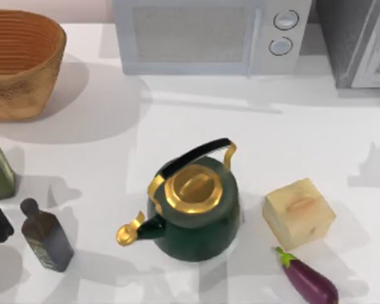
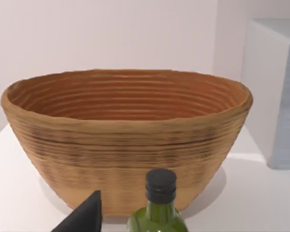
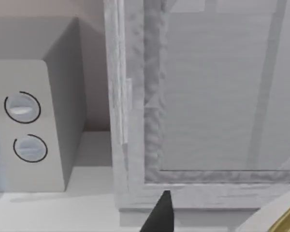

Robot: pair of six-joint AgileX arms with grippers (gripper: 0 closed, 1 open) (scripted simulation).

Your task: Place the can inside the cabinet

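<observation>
Hovering with the right gripper close in front of the cabinet, square to its framed door panel, presumably so the approach is lined up with the opening. Cannot tell whether spread or pressed together. Just beside that gripper, a pale rounded rim with a gold patch: probably the can, carried there for delivery, though too little shows to be sure. Door looks closed flat in its frame, so likely needs opening before anything goes inside. Off to one side of the right gripper, beyond the cabinet's edge, the microwave with its two round dials, close enough to crowd a swinging door.

Parked with the left gripper well away from the cabinet, right next to a green bottle and facing the woven basket just beyond it; cannot tell its state either. Kept there, probably to stay out of the working arm's way.
</observation>
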